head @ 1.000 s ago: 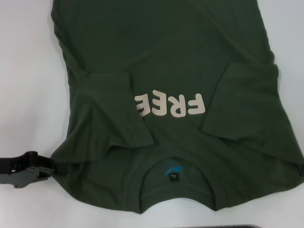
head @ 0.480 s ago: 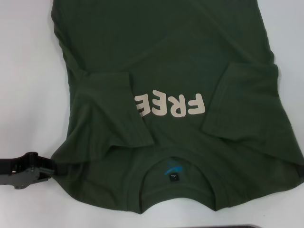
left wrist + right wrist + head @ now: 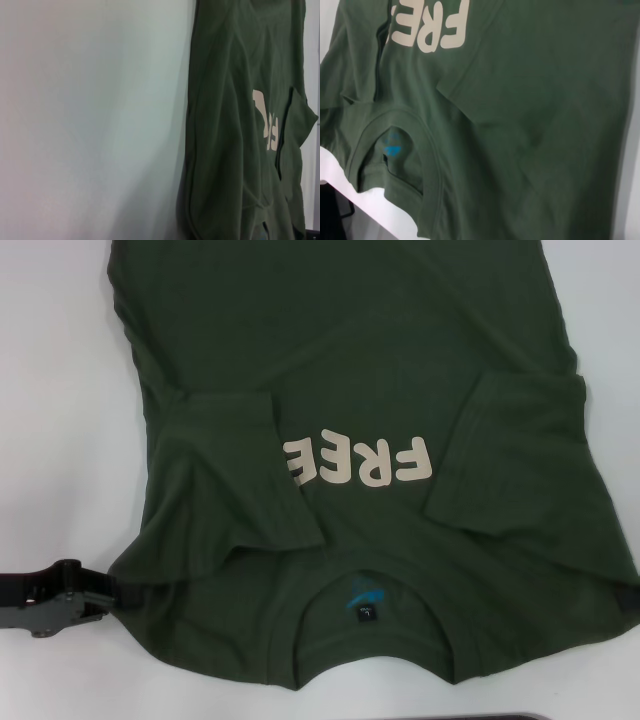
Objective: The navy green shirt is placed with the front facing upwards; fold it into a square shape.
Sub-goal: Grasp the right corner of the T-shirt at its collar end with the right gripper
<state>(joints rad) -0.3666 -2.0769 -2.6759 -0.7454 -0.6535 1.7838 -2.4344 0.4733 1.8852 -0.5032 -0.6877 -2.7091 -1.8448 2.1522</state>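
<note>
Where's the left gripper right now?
In the head view, the left gripper sits low on the robot's left, on the white table, at the shirt's near shoulder edge.

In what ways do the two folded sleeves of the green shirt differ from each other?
In the head view, the left sleeve covers the end of the "FREE" lettering, hiding part of the last E; the right sleeve stops beside the F and hides none. The left sleeve looks narrower and creased near the shoulder; the right sleeve lies broader and flatter. Both are folded inward onto the chest of the navy green shirt.
</note>
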